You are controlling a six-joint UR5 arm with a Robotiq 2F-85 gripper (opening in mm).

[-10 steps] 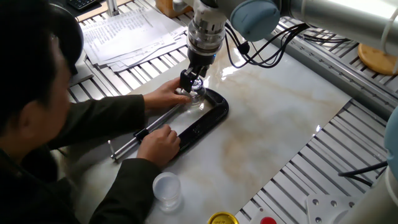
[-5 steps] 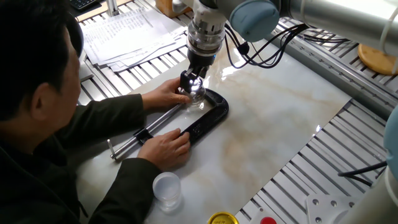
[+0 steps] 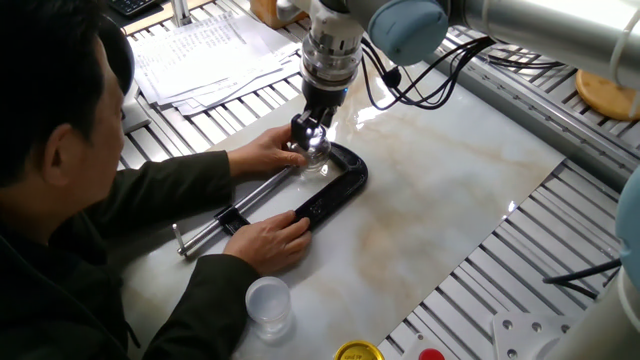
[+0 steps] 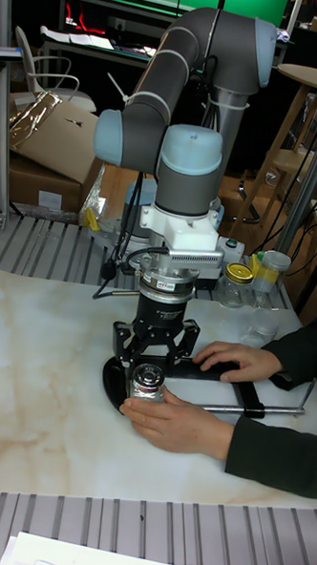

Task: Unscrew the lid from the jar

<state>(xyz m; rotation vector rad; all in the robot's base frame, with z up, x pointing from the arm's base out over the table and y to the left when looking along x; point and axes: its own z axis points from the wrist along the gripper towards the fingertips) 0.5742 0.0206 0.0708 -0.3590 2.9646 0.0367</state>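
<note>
The small clear jar (image 3: pixel 314 159) stands inside the black C-clamp (image 3: pixel 335 192) on the marble table. A person's hand (image 3: pixel 262 153) holds it from the left. In the tall fixed view the jar (image 4: pixel 149 392) rests against the person's fingers (image 4: pixel 174 420). The shiny lid (image 3: pixel 317 143) sits on top of it, and its silvery cap (image 4: pixel 148 375) shows between the black fingers. My gripper (image 3: pixel 311 133) comes straight down onto the lid and looks shut on it. Its fingertips (image 4: pixel 149 367) flank the lid closely.
The person's other hand (image 3: pixel 270 240) lies on the clamp's bar, and the screw rod (image 3: pixel 215 228) sticks out to the left. A frosted cup (image 3: pixel 268 303) and a gold-yellow lid (image 3: pixel 358 352) sit near the front edge. Papers (image 3: pixel 200 50) lie at the back left.
The person's lower hand slid right along the clamp and the head leaned in. The gripper, the lid and the jar have stayed in place.
</note>
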